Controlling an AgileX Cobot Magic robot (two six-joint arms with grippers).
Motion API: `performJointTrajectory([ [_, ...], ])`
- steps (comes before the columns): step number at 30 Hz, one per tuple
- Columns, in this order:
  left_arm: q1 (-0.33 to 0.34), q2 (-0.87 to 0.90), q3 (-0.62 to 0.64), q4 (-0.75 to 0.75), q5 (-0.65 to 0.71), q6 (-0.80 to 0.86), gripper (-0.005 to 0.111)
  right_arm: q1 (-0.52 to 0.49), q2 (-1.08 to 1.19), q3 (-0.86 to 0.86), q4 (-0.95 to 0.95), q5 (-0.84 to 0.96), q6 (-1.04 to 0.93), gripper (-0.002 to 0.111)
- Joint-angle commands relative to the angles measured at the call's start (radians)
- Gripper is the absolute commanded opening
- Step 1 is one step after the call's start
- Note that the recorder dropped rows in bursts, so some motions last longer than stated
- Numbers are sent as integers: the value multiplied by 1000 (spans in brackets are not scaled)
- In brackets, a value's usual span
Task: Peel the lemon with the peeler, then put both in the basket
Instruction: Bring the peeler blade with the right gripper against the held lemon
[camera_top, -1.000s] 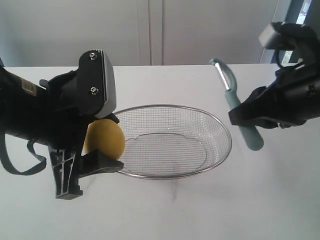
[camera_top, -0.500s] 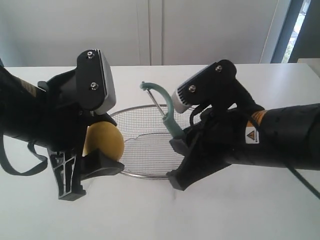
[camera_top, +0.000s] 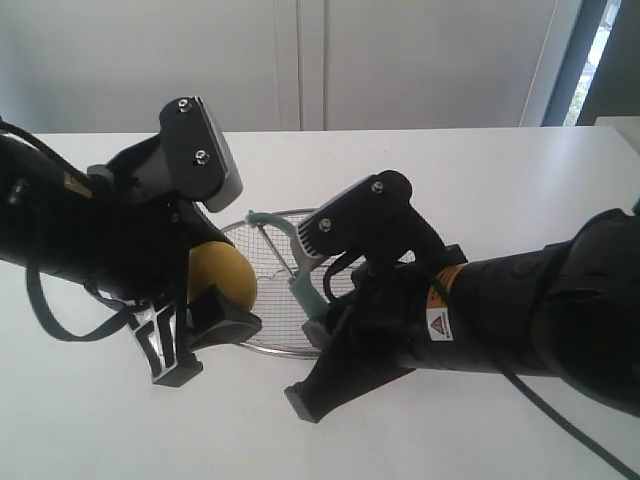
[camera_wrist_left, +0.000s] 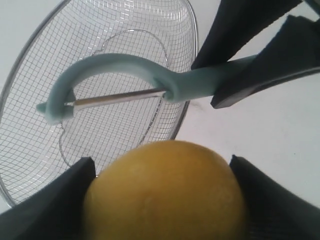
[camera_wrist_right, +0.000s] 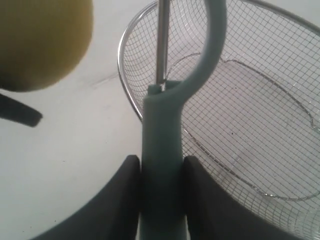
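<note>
The left pincer (camera_top: 197, 335) grips the round yellow lemon (camera_top: 225, 280), the right pincer (camera_wrist_right: 161, 195) the teal-handled peeler (camera_wrist_right: 162, 125). Peeling seems unstarted; the silver wire-mesh basket (camera_wrist_left: 125, 30) is empty.

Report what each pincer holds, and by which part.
Left pincer clamps the lemon across its sides. Right pincer grips the peeler by its teal handle, blade end free.

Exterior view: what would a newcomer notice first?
The yellow lemon stands out first, clamped in the left gripper at the left rim of the wire basket. Close beside it, the right gripper holds the teal peeler by its handle over the basket. The blade head is close to the lemon, with a gap between them.
</note>
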Motion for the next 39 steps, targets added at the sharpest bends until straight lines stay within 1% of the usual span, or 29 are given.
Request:
performJointTrajectory([
  [1,-7,34,-7,-16,-18,-13,0,8,0,3,2,-20,9,0],
  [5,-7,44,-7,-20,-48,-13,0,8,0,3,4,-21,8,0],
  [14,-7,44,-7,-32,-49,-13,0,8,61,3,25,-55,8,0],
  [19,-7,44,-7,-32,-47,-17,0,8,58,3,45,-83,8,0],
  [39,-5,45,-7,-24,-89,-17,0,8,58,1,65,-70,10,0],
])
